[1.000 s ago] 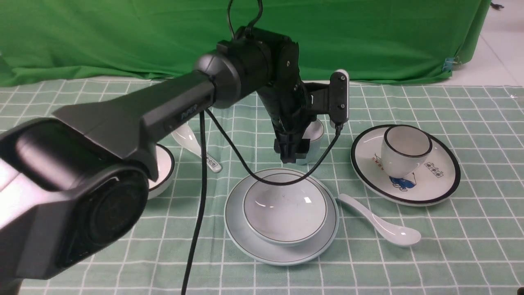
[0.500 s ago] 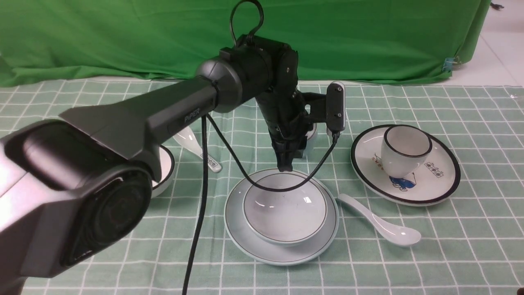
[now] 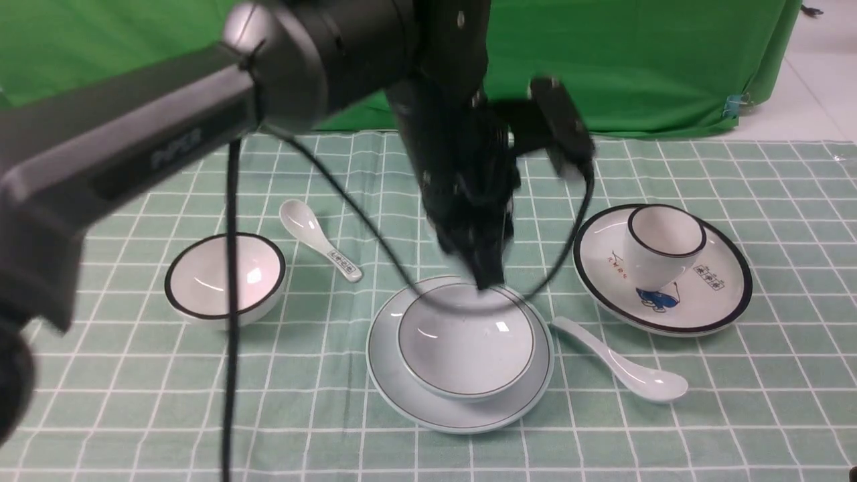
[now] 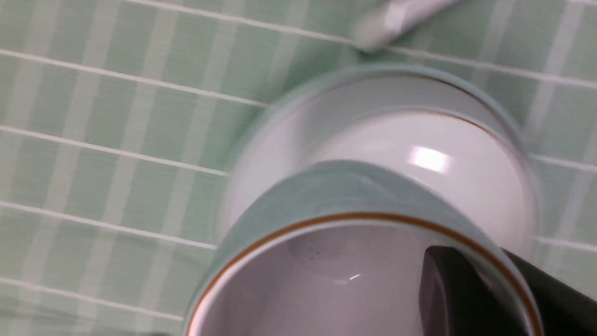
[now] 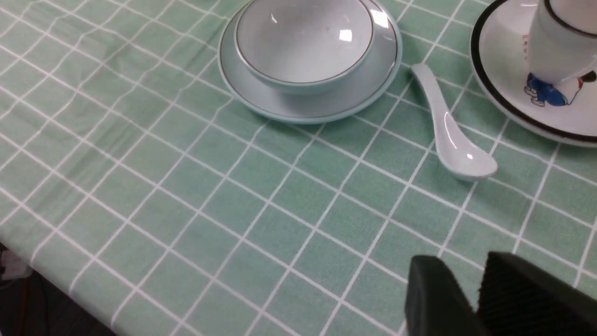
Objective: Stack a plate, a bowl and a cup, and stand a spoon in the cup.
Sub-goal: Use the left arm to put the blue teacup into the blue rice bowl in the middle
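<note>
The pale blue-green bowl [image 3: 465,348] sits in the matching plate [image 3: 402,395] at the table's middle. My left gripper [image 3: 487,271] hangs blurred just over the bowl's far rim. In the left wrist view the left gripper [image 4: 489,270] is shut on the pale cup [image 4: 336,196], one finger inside the rim and one outside. The cup hangs above the bowl [image 4: 419,158] and plate [image 4: 396,91]; the arm hides it in the front view. The plain white spoon [image 3: 622,368] lies right of the plate. My right gripper [image 5: 466,275] stands slightly open and empty over bare cloth, near the spoon [image 5: 447,135].
A black-rimmed white bowl [image 3: 224,278] and a printed-handle spoon [image 3: 321,241] lie at the left. At the right, a black-rimmed white plate [image 3: 710,314] carries a white cup [image 3: 663,248]. The table's front edge [image 5: 70,289] shows in the right wrist view.
My left gripper shut on the cup's rim behind the plate, then rose and swung forward with it to above the bowl's far edge. The tableware on the cloth has not moved.
</note>
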Robot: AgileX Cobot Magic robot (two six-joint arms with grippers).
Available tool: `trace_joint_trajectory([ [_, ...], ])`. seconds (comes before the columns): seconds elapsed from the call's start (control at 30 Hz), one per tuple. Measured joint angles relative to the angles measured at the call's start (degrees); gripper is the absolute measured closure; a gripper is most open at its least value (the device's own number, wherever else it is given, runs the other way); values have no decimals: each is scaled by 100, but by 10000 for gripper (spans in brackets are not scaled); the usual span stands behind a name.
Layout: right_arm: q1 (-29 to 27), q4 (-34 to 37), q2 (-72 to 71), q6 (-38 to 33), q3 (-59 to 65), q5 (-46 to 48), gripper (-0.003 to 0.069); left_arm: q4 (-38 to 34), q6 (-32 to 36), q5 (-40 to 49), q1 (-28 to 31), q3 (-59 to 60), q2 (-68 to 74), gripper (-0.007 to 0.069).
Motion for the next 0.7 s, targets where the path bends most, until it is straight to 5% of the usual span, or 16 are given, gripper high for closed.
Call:
trace_joint_trajectory([
  [0.2, 0, 0, 0, -36, 0, -282, 463, -65, 153, -266, -122, 1151, -21, 594],
  [0.7, 0, 43, 0, -36, 0, -369, 463, -83, 312, -1107, 115, 1182, 297, 594],
])
